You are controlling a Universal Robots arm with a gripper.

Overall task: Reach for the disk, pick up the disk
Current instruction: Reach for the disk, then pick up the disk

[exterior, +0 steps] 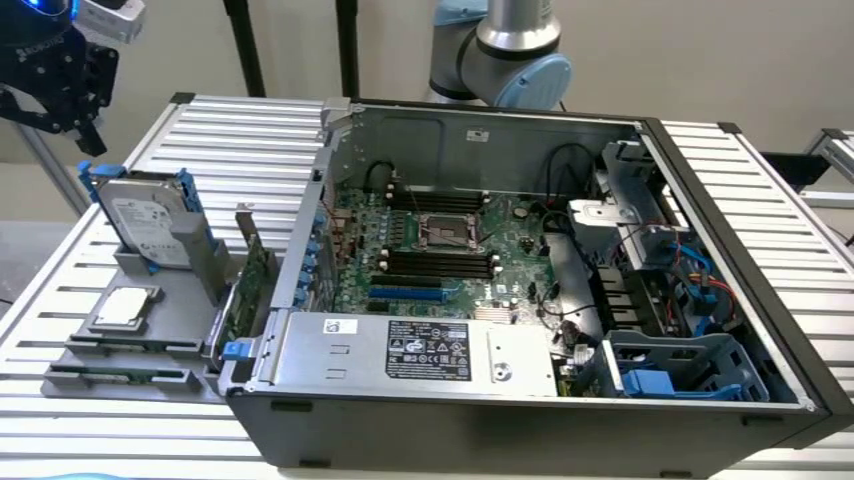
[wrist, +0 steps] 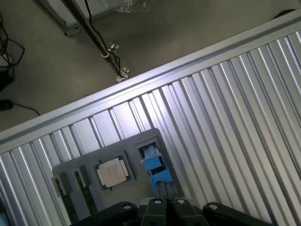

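Above the upright disk (exterior: 140,230) near the table (exterior: 227,140) edge, empty closed fingers (wrist: 162,190), apart from its blue rail (wrist: 153,165).

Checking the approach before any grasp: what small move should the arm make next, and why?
Probably a short descent toward the disk. The gripper hangs above the disk, apart from it, and the disk stands on edge in the grey holder with its blue-railed top edge facing up.
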